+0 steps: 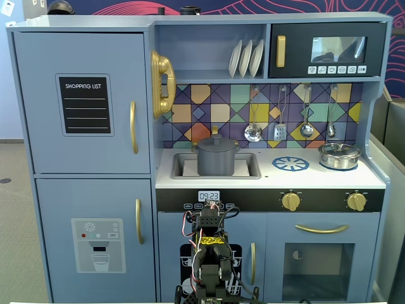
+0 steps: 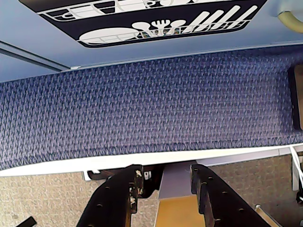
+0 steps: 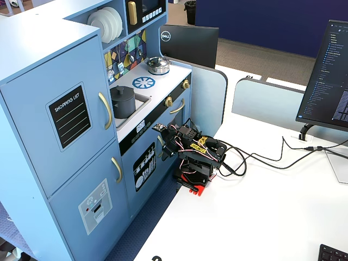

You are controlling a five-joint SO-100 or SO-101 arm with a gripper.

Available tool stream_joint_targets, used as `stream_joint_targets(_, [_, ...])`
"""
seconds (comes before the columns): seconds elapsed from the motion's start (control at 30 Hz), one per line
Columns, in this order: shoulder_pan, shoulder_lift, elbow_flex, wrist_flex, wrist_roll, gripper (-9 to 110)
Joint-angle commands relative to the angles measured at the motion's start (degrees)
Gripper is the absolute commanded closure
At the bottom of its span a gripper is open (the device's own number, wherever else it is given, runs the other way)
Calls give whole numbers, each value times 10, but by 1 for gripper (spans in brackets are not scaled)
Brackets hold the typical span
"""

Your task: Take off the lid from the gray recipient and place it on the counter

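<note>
Claw (image 2: 163, 182) hanging low w/ jaws apart, grasping nothing, pointing at blue carpet (image 2: 151, 109) near cabinet front. Lid (image 1: 217, 143) sitting on gray recipient (image 1: 218, 159) inside sink (image 1: 179, 166), well above. Risking: bumping counter (image 1: 278, 179) edge while rising; dragging pot up w/ lid if pinching knob off-centre; knocking steel pot (image 1: 339, 156) farther right in a fixed view.
</note>
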Motion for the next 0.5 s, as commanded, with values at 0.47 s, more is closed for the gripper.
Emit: stream_joint_targets(0.47, [56, -4, -8, 71, -32, 102])
